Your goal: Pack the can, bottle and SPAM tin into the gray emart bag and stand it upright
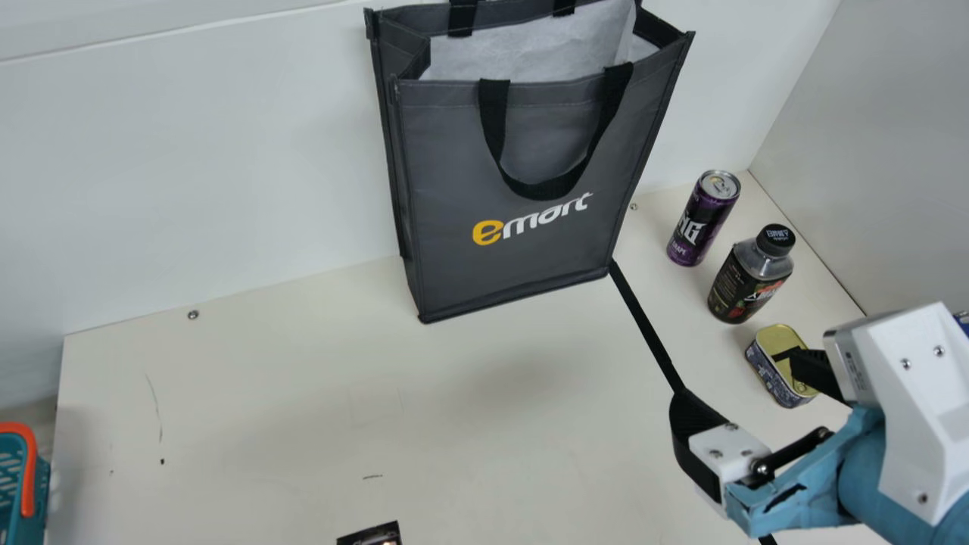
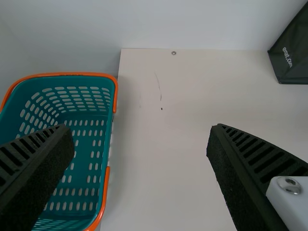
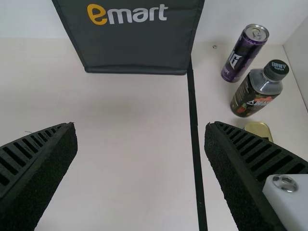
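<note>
- The bag (image 1: 447, 166) is stood upright at the back of the table (image 1: 492, 424), and its top is spread open. White can be seen inside. The name on its front is turned toward the robot.
- One black loop is fixed to the bag's front by its two ends, as a handle.
- The can (image 1: 698, 223), the bottle (image 1: 746, 284) and the tin (image 1: 768, 375) are all left out of the bag. They are set in a row on the table, to the right of the bag.
- The can is stood up near the back wall (image 1: 204, 174). The bottle is stood up between the can and the tin, with its black cap on. The tin is laid flat, with its gold lid up.
- The right gripper (image 1: 734, 378) is held with its two fingers wide apart, and nothing is gripped. Part of the tin is hidden behind one finger in the main view.
- The left gripper (image 2: 140, 132) is spread wide too, with nothing between its fingers.
- A black line (image 1: 643, 325) is seen on the table, running from near the bag's bottom corner toward the robot's side.
- A green basket (image 2: 62, 74) with orange handles is placed beside the table's left edge.
</note>
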